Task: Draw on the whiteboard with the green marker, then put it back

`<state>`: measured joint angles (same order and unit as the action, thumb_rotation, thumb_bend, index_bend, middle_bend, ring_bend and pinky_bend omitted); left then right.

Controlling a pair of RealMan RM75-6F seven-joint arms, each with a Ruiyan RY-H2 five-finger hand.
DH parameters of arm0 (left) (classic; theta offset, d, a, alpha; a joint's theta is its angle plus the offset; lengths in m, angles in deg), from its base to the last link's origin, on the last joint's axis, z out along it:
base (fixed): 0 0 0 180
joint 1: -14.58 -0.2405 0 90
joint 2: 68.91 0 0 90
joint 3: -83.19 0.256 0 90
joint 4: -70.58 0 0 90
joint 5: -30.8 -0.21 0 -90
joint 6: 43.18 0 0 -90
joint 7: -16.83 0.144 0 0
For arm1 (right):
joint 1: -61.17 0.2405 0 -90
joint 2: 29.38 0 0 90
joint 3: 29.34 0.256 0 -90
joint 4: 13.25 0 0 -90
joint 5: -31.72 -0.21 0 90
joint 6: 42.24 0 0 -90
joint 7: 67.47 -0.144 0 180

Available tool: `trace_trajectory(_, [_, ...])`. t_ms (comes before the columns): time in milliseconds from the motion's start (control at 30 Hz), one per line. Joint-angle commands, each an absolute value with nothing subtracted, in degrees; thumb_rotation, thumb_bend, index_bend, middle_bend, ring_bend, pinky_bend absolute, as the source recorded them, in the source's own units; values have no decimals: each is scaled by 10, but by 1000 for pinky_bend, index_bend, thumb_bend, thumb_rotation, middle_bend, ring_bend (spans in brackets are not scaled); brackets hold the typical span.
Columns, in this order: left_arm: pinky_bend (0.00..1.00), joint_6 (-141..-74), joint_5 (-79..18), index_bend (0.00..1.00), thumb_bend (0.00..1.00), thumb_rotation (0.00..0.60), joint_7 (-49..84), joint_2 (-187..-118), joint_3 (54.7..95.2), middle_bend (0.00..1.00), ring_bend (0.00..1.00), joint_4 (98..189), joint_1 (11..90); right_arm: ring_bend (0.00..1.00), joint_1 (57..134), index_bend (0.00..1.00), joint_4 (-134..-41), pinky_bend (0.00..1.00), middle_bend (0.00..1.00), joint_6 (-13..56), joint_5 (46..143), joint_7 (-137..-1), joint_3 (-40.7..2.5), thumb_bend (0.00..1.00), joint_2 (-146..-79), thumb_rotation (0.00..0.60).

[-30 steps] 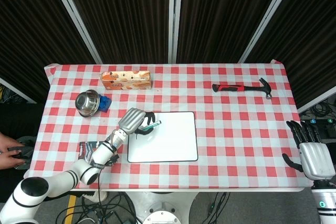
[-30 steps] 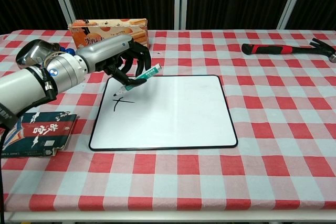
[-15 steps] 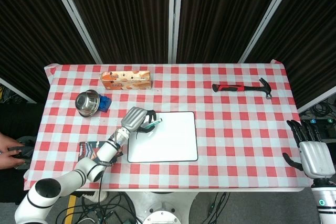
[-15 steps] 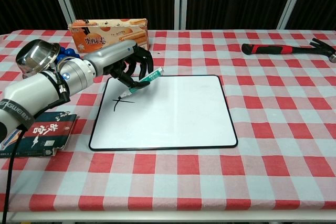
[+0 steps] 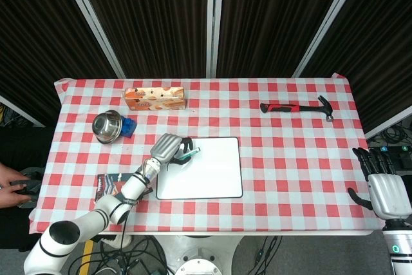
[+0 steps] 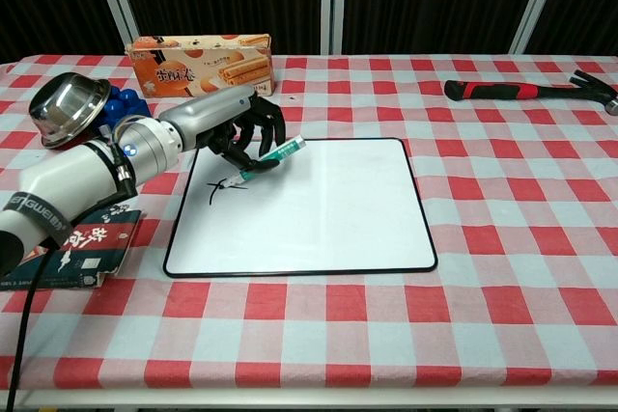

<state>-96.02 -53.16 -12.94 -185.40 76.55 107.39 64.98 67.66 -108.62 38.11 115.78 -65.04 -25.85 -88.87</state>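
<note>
My left hand [image 6: 234,126] [image 5: 168,150] holds the green marker [image 6: 269,157] [image 5: 188,154] over the upper left of the whiteboard [image 6: 319,209] [image 5: 209,170]. The marker slants down to the left, with its tip at a small black cross-shaped mark [image 6: 225,186] on the board. My right hand [image 5: 385,188] hangs off the table's right edge, fingers apart and holding nothing; the chest view does not show it.
A biscuit box [image 6: 202,61] lies behind the board. A steel bowl [image 6: 68,103] on blue blocks [image 6: 124,103] stands at the left. A book lies near the front left edge, and a red-handled hammer [image 6: 526,89] at the back right.
My left hand has shifted right along the board with the marker. The tip has moved slightly right across the mark, whose strokes already crossed.
</note>
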Motion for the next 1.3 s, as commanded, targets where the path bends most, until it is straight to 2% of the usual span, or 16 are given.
trace_trajectory(33, [943, -963, -533, 535, 416, 600, -126, -1860, 766, 589, 704, 1083, 648, 0, 676, 0, -1085, 0, 70, 382, 1159, -653, -259, 151, -888, 600])
trace_trajectory(333, [939, -981, -539, 535, 419, 600, -99, -1878, 750, 589, 704, 1124, 668, 0, 668, 0, -1081, 0, 70, 397, 1162, -668, -258, 150, -877, 600])
trace_trajectory(467, [936, -1003, -546, 533, 418, 600, -85, -1838, 742, 588, 704, 1168, 669, 0, 667, 0, -1075, 0, 70, 399, 1166, -677, -259, 150, -878, 600])
trace_trajectory(633, [930, -979, -549, 529, 418, 600, -7, -1730, 767, 581, 704, 1261, 653, 0, 669, 0, -1065, 0, 70, 398, 1172, -691, -260, 150, -885, 600])
trace_trajectory(800, [920, -926, -497, 529, 418, 600, 127, -1633, 787, 577, 704, 1355, 625, 0, 675, 0, -1058, 0, 70, 393, 1179, -695, -261, 151, -892, 600])
trace_trajectory(900, [897, -895, -445, 528, 419, 600, 195, -1604, 788, 571, 704, 1390, 615, 0, 678, 0, -1057, 0, 70, 393, 1185, -695, -261, 151, -896, 600])
trace_trajectory(1067, [884, -873, -377, 519, 420, 600, 294, -1590, 793, 560, 703, 1407, 608, 0, 677, 0, -1057, 0, 70, 396, 1190, -694, -264, 151, -900, 600])
trace_trajectory(1300, [873, -868, -290, 501, 419, 600, 366, -1594, 783, 511, 686, 1406, 604, 0, 673, 0, -1064, 0, 70, 403, 1190, -686, -265, 150, -899, 600])
